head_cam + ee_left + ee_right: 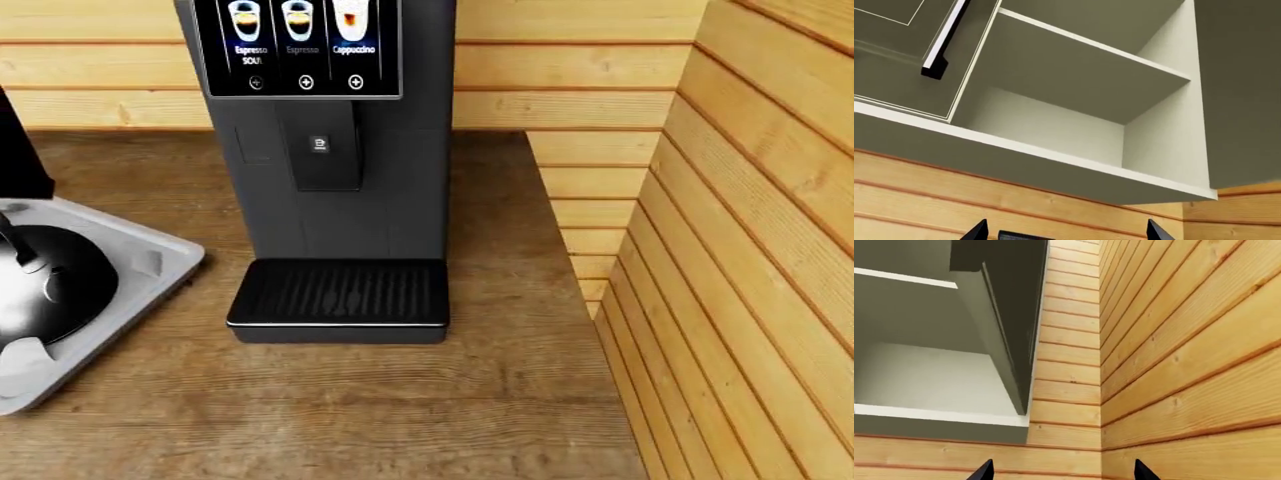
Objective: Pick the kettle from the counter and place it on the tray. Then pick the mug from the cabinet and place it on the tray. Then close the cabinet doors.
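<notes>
Kettle (47, 285) sits on the tray (147, 262) at about nine o'clock in the head view, cut off by the frame edge; its glossy black-chrome body rests on the grey surface with the thin black handle rising at its upper side.

Largest in that view is the bench (400, 420), a brown wood-grain top running from the near edge back to the plank wall (747, 250), which fills the three o'clock side and also crosses behind at twelve o'clock. On the bench stands the tall dark coffee machine (334, 170) at twelve o'clock, its lit drink panel up top and its ribbed drip grate at the centre of the frame, just beside the tray's nearer corner but apart from it. The tray lies flat, its rounded corner pointing toward the machine.

Both wrist views look up at the wall cabinet (1054, 160). Its interior is pale, with one shelf (1087, 55) crossing it, and no mug shows on the parts visible. One door (914, 55) with a black-ended bar handle is seen in the left wrist view; another door (1011, 315) stands swung open edge-on in the right wrist view, close to the corner of the plank walls.

Left tool (1066, 232) shows only two dark fingertips, set well apart with nothing between. Right tool (1064, 472) likewise shows two tips spread wide, holding nothing.
</notes>
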